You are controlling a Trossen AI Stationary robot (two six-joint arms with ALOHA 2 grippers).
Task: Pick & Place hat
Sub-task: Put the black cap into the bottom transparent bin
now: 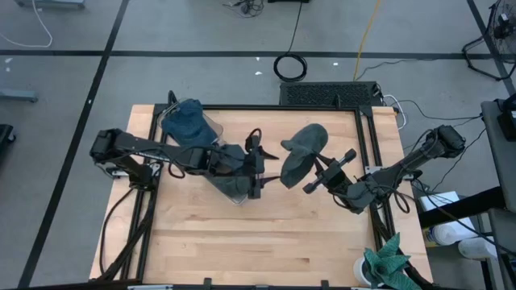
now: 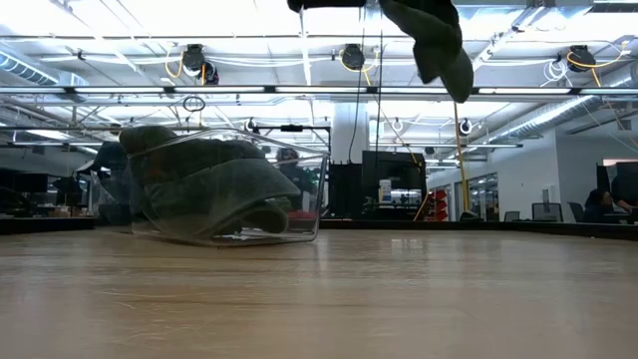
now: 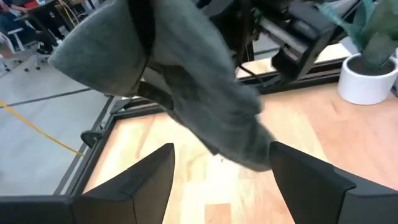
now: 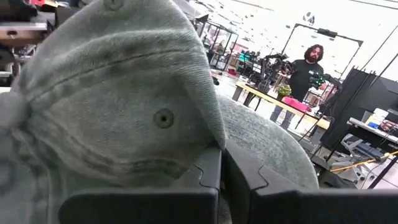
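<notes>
A grey-green cloth hat point(image 1: 302, 153) hangs in the air over the middle of the table, held by my right gripper point(image 1: 316, 179), which comes in from the right. In the low view the hat point(image 2: 436, 40) dangles high above the tabletop. My left gripper point(image 1: 260, 165) is open just left of the hat. In its wrist view its two fingers point(image 3: 152, 180) stand apart below the hanging hat point(image 3: 186, 81) and touch nothing. A clear bin point(image 1: 208, 129) point(image 2: 224, 189) on the table's left part holds a blue hat point(image 1: 185, 119) and darker hats. My right gripper is shut on the hat's crown edge point(image 4: 211, 140), pinching the cloth between its two fingers point(image 4: 205, 180) just below an eyelet. It comes at the hat level from the table's right. The hat is lifted clear of the table, and its free part hangs down.
A dark frame point(image 1: 322, 109) runs round the wooden table's edges. A potted plant in a white pot point(image 1: 385, 266) point(image 3: 367, 68) stands at the near right corner. Bare wood point(image 1: 266, 234) lies in front of both arms. A person point(image 4: 305, 68) stands in the room beyond.
</notes>
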